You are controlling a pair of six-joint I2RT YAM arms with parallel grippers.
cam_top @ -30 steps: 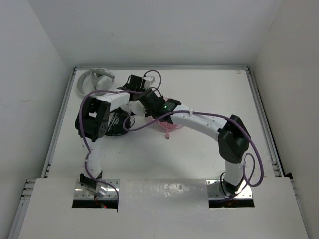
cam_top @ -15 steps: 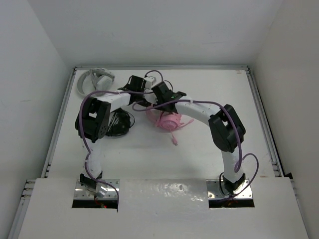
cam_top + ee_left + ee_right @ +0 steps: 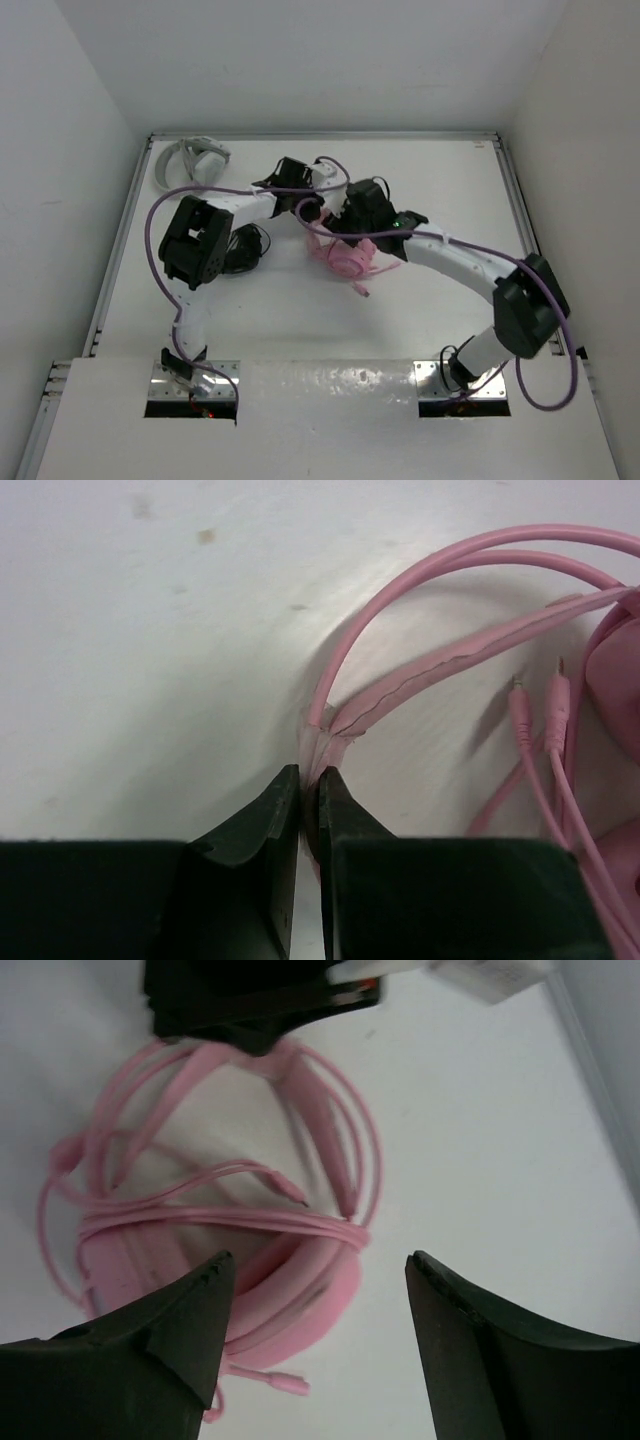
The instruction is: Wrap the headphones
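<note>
At table (image 3: pixel 440 190) centre, headphones (image 3: pixel 347 262), headband pointing far-left, pinched by left fingers (image 3: pixel 250 840).

White table (image 3: pixel 430 185) — pink headphones (image 3: pixel 348 262) centre, black headphones (image 3: pixel 245 248) left, white-grey headphones (image 3: pixel 190 160) far-left corner.

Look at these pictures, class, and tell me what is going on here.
Two robot arms are working on pink over-ear headphones. The left end effector is shut on the thin pink headband, pinning it. The right end effector hangs open above the round padded earcups, holding nothing. The long thin pink cable lies looped across the headphones, with several plug ends loose.
</note>
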